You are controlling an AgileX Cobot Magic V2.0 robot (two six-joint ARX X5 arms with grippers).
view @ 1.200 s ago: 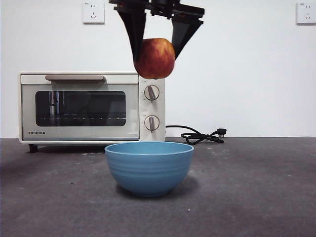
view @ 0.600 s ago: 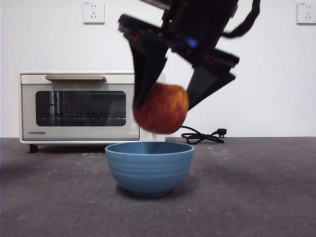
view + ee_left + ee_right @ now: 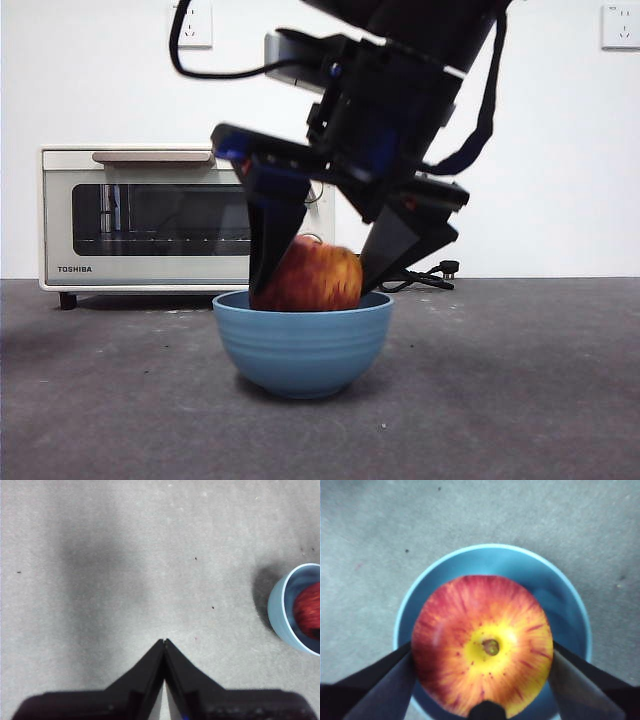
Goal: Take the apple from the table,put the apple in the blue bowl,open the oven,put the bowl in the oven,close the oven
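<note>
The red and yellow apple (image 3: 308, 276) is half sunk in the blue bowl (image 3: 302, 345), its top still above the rim. My right gripper (image 3: 315, 275) is shut on the apple, one black jaw on each side of it. From the right wrist view the apple (image 3: 482, 645) fills the bowl (image 3: 560, 600) below it. The cream oven (image 3: 165, 215) stands behind, its door closed. Away over the bare table (image 3: 125, 555), my left gripper (image 3: 165, 641) is shut and holds nothing. The bowl (image 3: 282, 610) with the apple (image 3: 307, 610) lies off to its side.
A black cord with plug (image 3: 412, 274) lies on the table right of the oven. Two wall sockets (image 3: 190, 25) sit on the white wall behind.
My right gripper has come down with the apple, from well above the bowl to inside its rim. The bowl and oven have not moved.
</note>
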